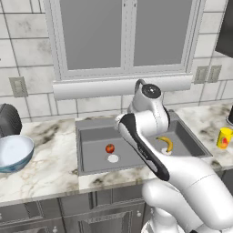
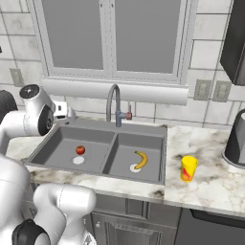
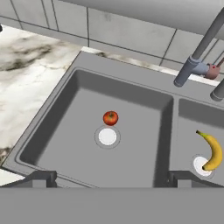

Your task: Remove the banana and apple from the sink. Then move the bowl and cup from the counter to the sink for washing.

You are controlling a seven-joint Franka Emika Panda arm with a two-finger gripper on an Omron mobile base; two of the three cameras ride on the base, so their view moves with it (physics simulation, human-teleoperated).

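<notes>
The dark grey sink (image 2: 95,126) has two basins. A tiny red apple (image 3: 110,117) lies in the left basin just behind the white drain (image 3: 107,137); the apple (image 1: 109,148) also shows beside my arm. In the right basin, the yellow banana (image 3: 211,151) curves over the other drain, the same banana (image 2: 140,159) seen from the base. My gripper (image 3: 111,179) hangs open above the sink's front edge, over the left basin, holding nothing. The pale blue bowl (image 1: 13,152) sits on the counter (image 1: 54,154) far left. The yellow cup (image 2: 188,168) stands right of the sink.
A curved grey faucet (image 2: 114,103) rises behind the divider between the basins. A dark round appliance (image 1: 7,119) stands behind the bowl, and a dark pot (image 2: 236,139) is at the far right. My white arm (image 1: 150,145) crosses in front of the sink.
</notes>
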